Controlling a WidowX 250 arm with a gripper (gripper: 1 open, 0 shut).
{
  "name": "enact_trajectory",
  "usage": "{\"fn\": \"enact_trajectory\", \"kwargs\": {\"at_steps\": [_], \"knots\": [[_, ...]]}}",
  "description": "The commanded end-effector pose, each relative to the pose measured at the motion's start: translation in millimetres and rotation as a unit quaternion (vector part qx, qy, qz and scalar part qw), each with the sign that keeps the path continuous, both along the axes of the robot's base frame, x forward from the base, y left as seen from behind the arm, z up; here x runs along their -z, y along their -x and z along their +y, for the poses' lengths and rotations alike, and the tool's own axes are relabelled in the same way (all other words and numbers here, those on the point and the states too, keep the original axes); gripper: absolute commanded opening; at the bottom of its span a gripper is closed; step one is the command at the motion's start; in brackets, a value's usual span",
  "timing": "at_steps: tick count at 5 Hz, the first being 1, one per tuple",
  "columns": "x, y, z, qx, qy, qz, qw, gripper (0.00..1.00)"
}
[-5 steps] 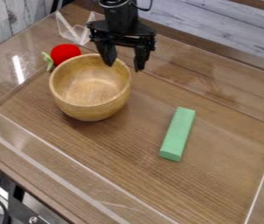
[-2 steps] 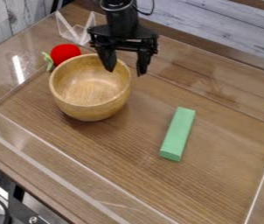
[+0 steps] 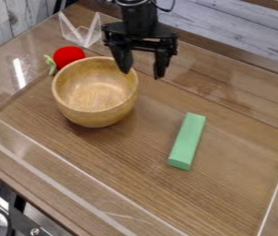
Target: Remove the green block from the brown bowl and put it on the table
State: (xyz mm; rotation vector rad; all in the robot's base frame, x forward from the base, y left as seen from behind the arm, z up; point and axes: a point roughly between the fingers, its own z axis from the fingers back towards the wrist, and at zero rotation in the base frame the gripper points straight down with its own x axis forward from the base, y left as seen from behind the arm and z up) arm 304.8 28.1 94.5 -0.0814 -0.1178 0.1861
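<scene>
Green block (image 3: 189, 140): a flat, elongated bar of plain light green with squared ends and a matte face. It lay flat on the tabletop, well to the right of the bowl and clear of it, its long axis running slightly tilted from near to far.
Brown bowl (image 3: 95, 91): round, light tan wood with a thick rim and a smooth, faintly ringed grain inside. It stood upright on the tabletop with nothing visible inside it.
Red round object (image 3: 66, 56): glossy red, rounded, with a small bit of green at its left side. It sat just behind the bowl's far left rim; whether the two touched could not be told.
End effector (image 3: 143, 63): black, hard-edged, pointing downward, its dark fingers (image 3: 125, 58) spread apart with nothing between them. It hung above the tabletop just behind and to the right of the bowl's far rim.
Tabletop (image 3: 129, 157): brown wood-grain laminate with a glossy sheen that caught pale reflections near the far side.
Acrylic walls (image 3: 68, 180): clear panels bordering the tabletop, their edges showing as bright lines along the front and left.
Room: pale grey planks ran behind the tabletop; dark frame parts showed at the lower left corner.
</scene>
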Motion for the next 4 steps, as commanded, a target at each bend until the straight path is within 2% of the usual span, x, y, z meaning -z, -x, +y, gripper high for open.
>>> {"fn": "enact_trajectory", "kwargs": {"at_steps": [1, 2, 4], "knots": [[-20.3, -5.7, -15, 0.032, -0.008, -0.041, 0.9986, 1.00], [-20.0, -7.9, -18, 0.054, -0.019, -0.042, 0.9975, 1.00], [-19.8, 0.1, -7, 0.050, -0.029, -0.043, 0.9974, 1.00]]}}
